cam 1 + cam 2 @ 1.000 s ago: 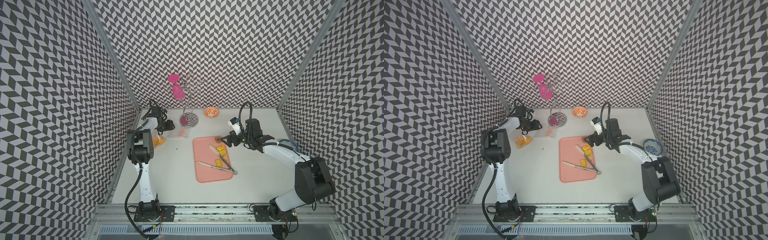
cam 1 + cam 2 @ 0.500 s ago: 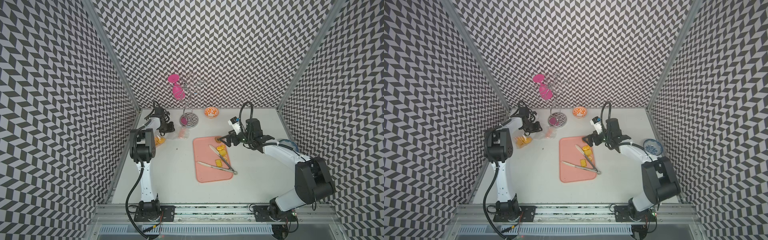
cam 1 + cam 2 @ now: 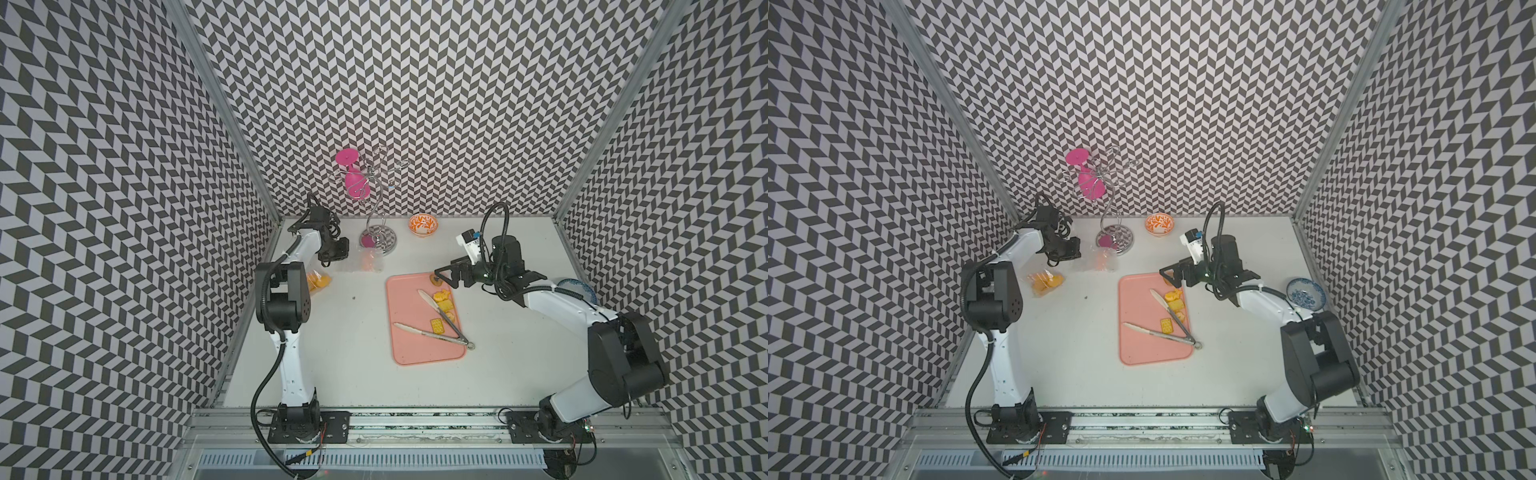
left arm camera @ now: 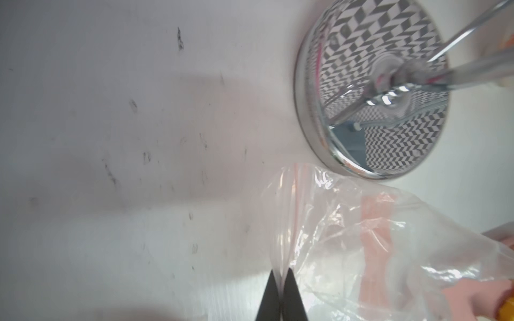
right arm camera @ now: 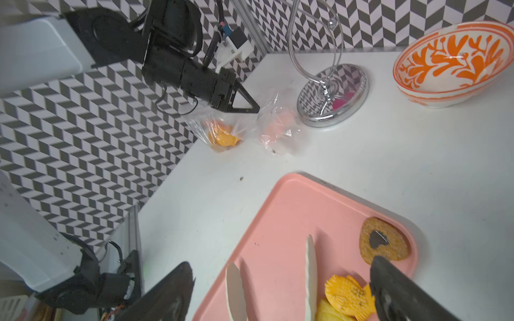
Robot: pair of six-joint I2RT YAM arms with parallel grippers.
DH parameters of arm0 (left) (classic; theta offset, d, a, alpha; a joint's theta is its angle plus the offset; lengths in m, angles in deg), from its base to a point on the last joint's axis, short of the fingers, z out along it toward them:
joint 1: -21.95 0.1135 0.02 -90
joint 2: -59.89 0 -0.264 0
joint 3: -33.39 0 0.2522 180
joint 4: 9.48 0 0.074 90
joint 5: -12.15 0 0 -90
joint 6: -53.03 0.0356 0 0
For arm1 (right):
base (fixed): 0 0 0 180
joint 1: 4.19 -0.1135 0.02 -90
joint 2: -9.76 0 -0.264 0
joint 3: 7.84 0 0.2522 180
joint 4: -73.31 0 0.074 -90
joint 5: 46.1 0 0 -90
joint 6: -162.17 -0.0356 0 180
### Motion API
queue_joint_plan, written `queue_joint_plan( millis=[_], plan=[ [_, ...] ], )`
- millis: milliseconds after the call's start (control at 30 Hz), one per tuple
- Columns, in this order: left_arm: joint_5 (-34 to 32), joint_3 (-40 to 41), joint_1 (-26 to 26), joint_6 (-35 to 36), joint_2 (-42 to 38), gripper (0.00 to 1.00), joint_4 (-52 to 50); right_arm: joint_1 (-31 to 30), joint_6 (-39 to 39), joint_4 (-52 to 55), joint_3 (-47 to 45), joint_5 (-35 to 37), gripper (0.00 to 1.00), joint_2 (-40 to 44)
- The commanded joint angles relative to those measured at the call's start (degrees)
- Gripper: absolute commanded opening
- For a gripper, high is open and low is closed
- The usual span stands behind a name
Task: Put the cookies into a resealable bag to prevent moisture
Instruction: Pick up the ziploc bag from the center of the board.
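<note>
Change: left gripper (image 4: 281,278) now shut tight, pinching the strip edge of the resealable bag (image 4: 361,236); part open a second ago, nearly closed half a second ago.
Bag location: crumpled on the table (image 3: 332,353), just beside the base of the chrome stand (image 4: 372,91); same spot as in the earlier frames.
Bag contents: orange-pink tint inside; cannot tell if cookie or tray colour showing through. Mouth open or sealed: cannot tell.
Meaning for task: hold on the bag edge looks secured; filling not yet started with this bag. Likely next need: lifting or spreading the mouth toward the tray.
Right gripper (image 5: 282,264): spread wide, holding nothing, hovering over the far end of the pink tray (image 3: 409,349), one finger just beside the round cookie (image 5: 383,244) with a dark heart. Slight shift left and away from the earlier frames.
Cookies (image 3: 444,306): mostly on the tray beside the tongs (image 3: 1160,334); more in a second bag (image 3: 318,281) near the left arm.
Left arm vs earlier: wrist roughly in place, elbow slightly shifted.
Risk: thin film, easy to slip from a narrow pinch.
</note>
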Motion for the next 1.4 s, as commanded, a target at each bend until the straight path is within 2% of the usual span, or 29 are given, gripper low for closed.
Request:
queue_joint_plan(
  millis=[0,167,400,500,667,900,1033,1367],
  plan=[
    [0.68,5.77,-3.23,-5.19,-8.39,0.03,-1.66,-3.90,-12.01,-9.49,0.57,-1.37,0.93,-2.42],
    [3.16,18.46,-4.85,-11.95,-19.74,0.03,4.28,-10.39,-16.55,-10.72,5.33,-1.04,0.84,-7.61],
    [-2.98,27.96,-7.42,-14.80,-28.08,0.03,6.18,-16.83,-16.89,-11.05,11.33,-1.10,0.71,-11.47],
    [-4.96,29.13,-7.42,-14.81,-29.27,0.03,5.54,-19.12,-15.48,-9.63,12.83,0.92,0.69,-12.05],
    [0.57,29.28,-8.25,-16.59,-31.64,0.04,5.72,-21.98,-17.64,-11.74,15.10,-0.52,0.64,-17.47],
    [4.67,31.22,-8.55,-17.75,-35.31,0.05,5.93,-24.19,-12.64,-5.21,23.25,1.73,0.58,-24.34],
    [7.31,32.78,-8.74,-20.84,-36.16,0.06,7.52,-24.75,-12.92,-5.89,24.11,1.45,0.57,-25.65],
    [8.88,33.25,-10.58,-21.76,-36.64,0.09,8.58,-24.75,-16.09,-9.03,24.65,-0.38,0.47,-26.96]
  ],
)
